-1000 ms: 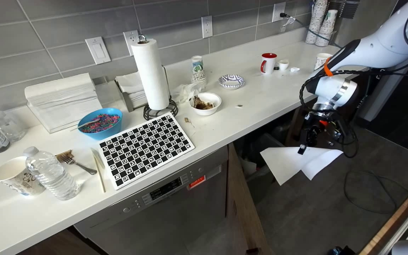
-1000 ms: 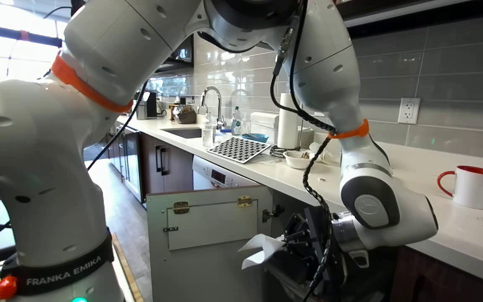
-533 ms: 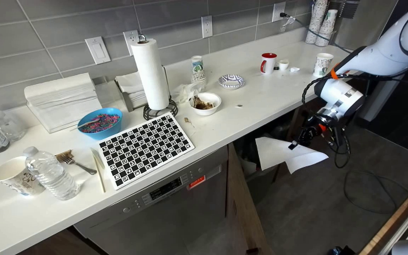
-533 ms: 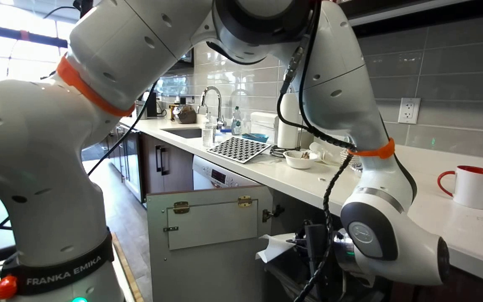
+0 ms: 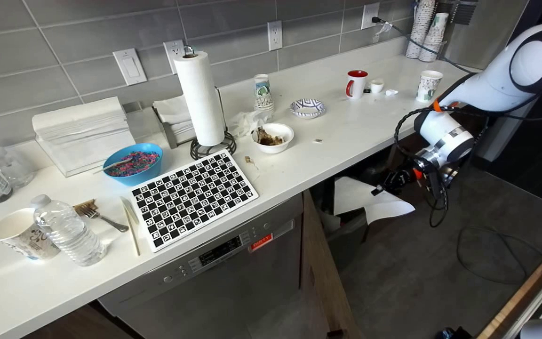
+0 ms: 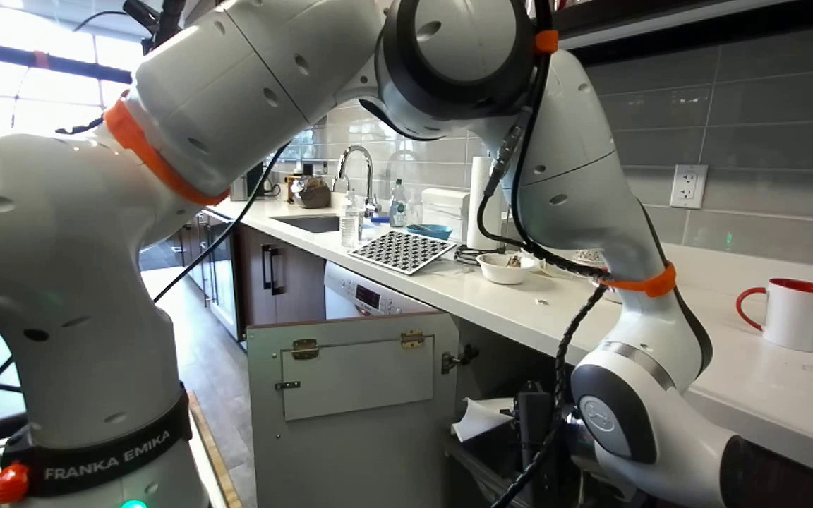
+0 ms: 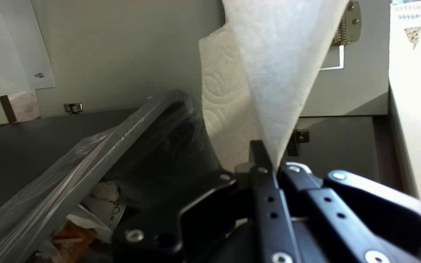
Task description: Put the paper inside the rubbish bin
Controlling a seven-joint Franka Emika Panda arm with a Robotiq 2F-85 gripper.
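The fingers (image 7: 269, 190) pinch the paper (image 7: 283, 54) — folded, its ends spreading beyond them. Near it, the lined rubbish bin (image 7: 122, 146) holds litter (image 7: 104, 212)

Arm (image 6: 251, 99): glossy pale grey, dark joint caps (image 6: 625, 423), orange straps (image 6: 159, 168), black braided cable (image 6: 563, 262). Black base band (image 6: 110, 451) reads FRANKA EMIKA; red knob (image 6: 10, 482), green light (image 6: 134, 504). Pincer (image 7: 273, 159): black linkages (image 7: 278, 233), silver screws (image 7: 135, 235).

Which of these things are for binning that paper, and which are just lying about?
For the job:
white paper
rubbish bin
gripper, pinching the paper

Just lying about on the counter:
paper towel roll
checkered board
water bottle
blue bowl
red-rimmed mug
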